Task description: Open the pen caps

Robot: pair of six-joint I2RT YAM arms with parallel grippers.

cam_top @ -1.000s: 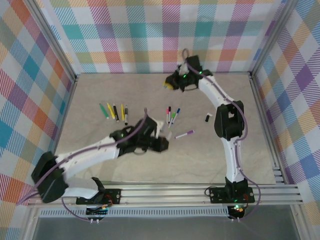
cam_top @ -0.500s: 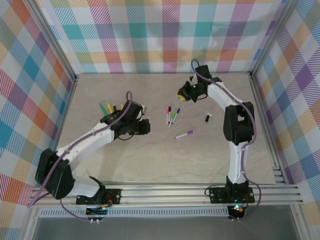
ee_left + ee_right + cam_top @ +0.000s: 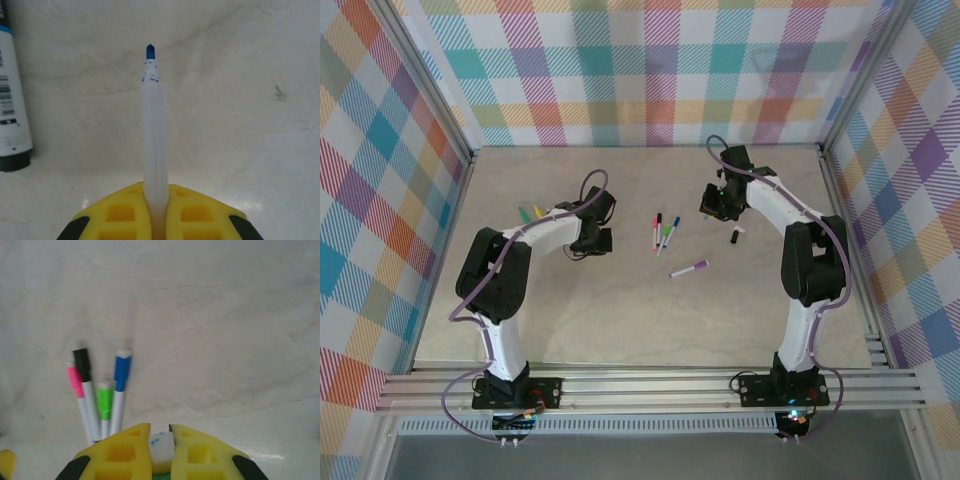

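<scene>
**Both grippers clamped: left on an uncapped blue pen, right on a small white stub**

On my left wrist feed, the left gripper is closed tight on a white pen, with its yellow fingers pressing the barrel from both sides. The pen points away from the camera. Its blue tip is bare, with blue smears on the neck just below it. Under it I see the pale, stone-patterned table. A second marker with a barcode label and a dark end lies flat at the left edge, apart from the held pen.

On the right wrist feed, the right gripper is pinched on a short white stub flecked with blue. I cannot tell whether that stub is a cap. Beyond it, four pens lie side by side on the table with their caps on: a pink cap, a black cap, a green cap and a blue cap.

From overhead, those four pens sit between the two grippers, the left one left of centre and the right one further back on the right. A purple-capped pen lies alone, nearer the arm bases. A small black-and-white piece rests near the right gripper. Green and yellow pens lie to the left, partly hidden by the left arm.
</scene>
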